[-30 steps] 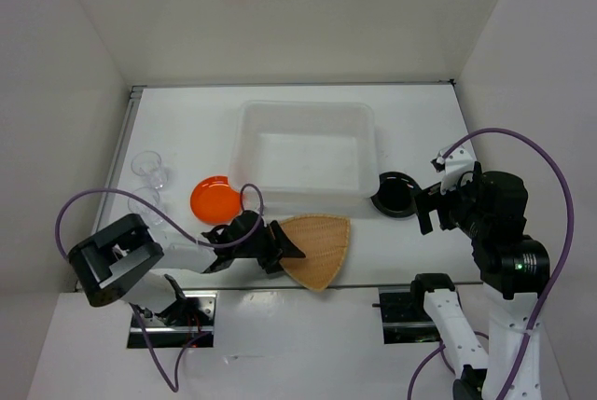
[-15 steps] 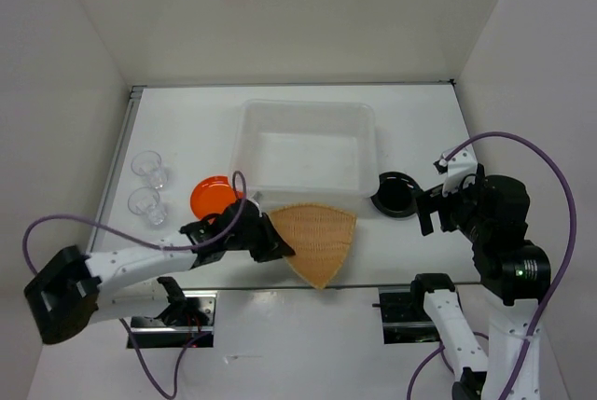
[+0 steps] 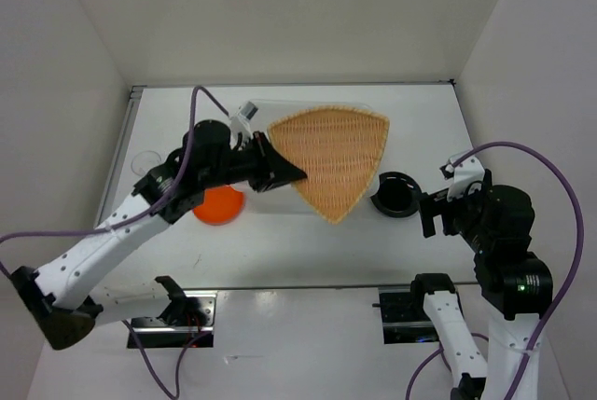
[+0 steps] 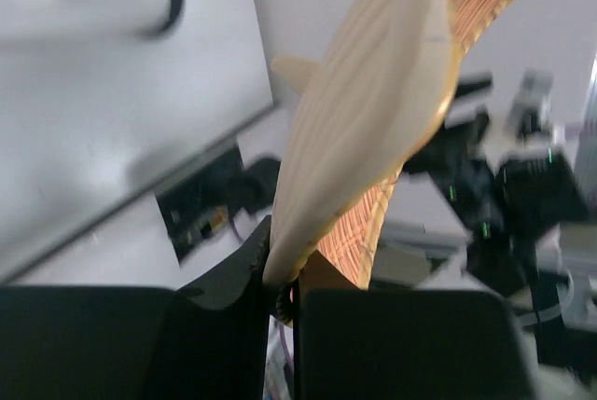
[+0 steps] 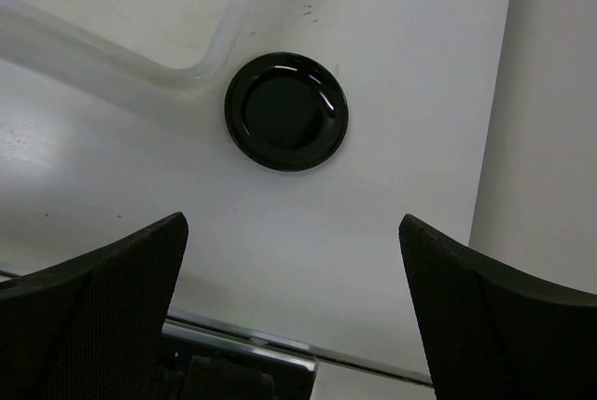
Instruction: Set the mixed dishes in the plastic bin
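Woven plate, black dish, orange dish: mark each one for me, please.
woven plate (image 3: pixel 334 159), top view, middle of its woven face.
black dish (image 5: pixel 286 111), right wrist view, centre of its well.
orange dish (image 3: pixel 220 210), top view, middle of the part that shows.

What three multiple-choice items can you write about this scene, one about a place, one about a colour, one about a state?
1. Where is the black dish? A) on the table beside the bin; B) inside the bin; C) on a cup.
2. Which colour has the round dish partly under the left arm? A) blue; B) orange; C) green.
3. How is the left gripper? A) open, empty; B) shut on a cup; C) shut on the woven plate.
Answers: 1 A, it lies on the table by the bin's corner. 2 B, orange shows beside the arm. 3 C, its fingers pinch the plate's edge.
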